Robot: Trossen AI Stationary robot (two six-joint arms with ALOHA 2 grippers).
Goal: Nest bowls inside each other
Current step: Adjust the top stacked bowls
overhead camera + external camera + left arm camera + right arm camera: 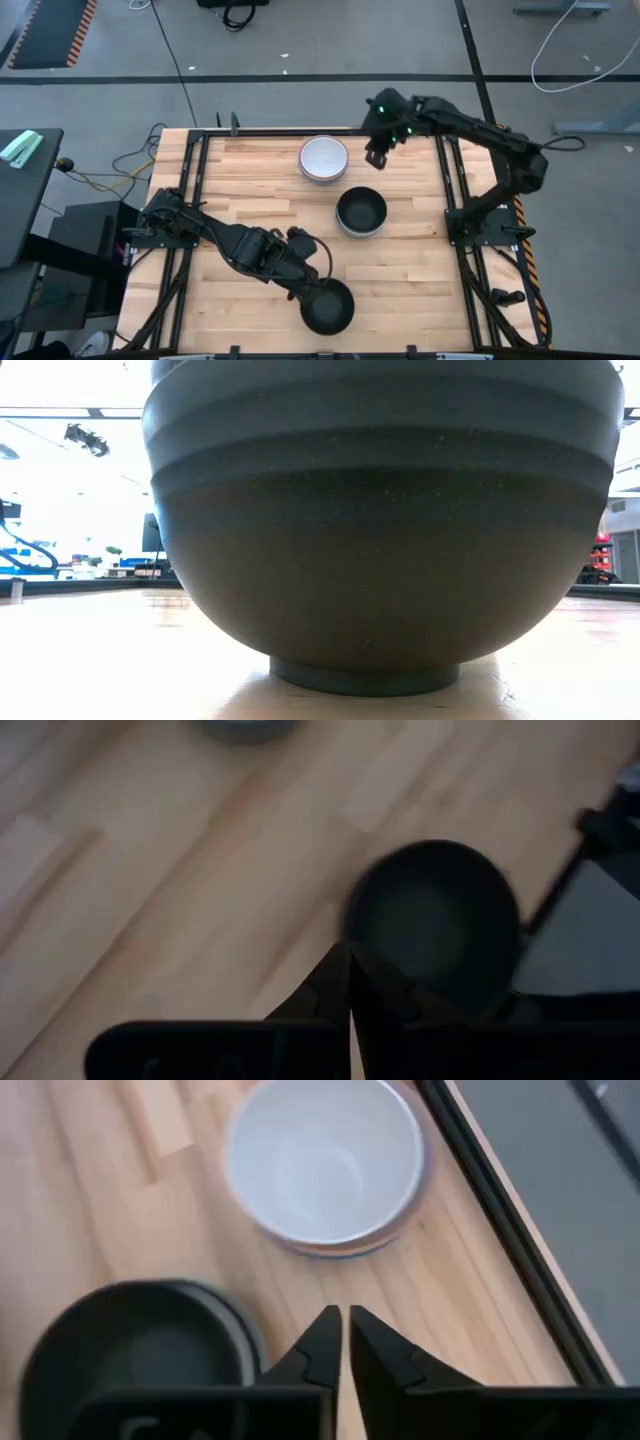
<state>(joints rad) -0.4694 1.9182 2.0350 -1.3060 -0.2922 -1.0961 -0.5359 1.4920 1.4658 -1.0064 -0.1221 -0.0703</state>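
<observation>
A black bowl stands on its foot near the table's near edge and fills the low view. My left gripper is shut, and in the high view its tips overlap this bowl's far-left rim. A dark bowl stack sits mid-table. A white bowl, nested in another bowl, stands near the far edge. My right gripper is shut and hovers just right of the white bowl, touching nothing; the dark stack shows beside its fingers. My left gripper comes slanting down from the table's left with its shut fingertips overlapping the black bowl's far-left rim in the picture. I cannot tell how far above it they are or whether they touch it. The bowl stands level on the table.
Black metal rails run along the table's left and right sides. Bare wood lies left of the bowls. The near table edge is close in front of the black bowl. A grey bowl rim shows at the edge of the left wrist view.
</observation>
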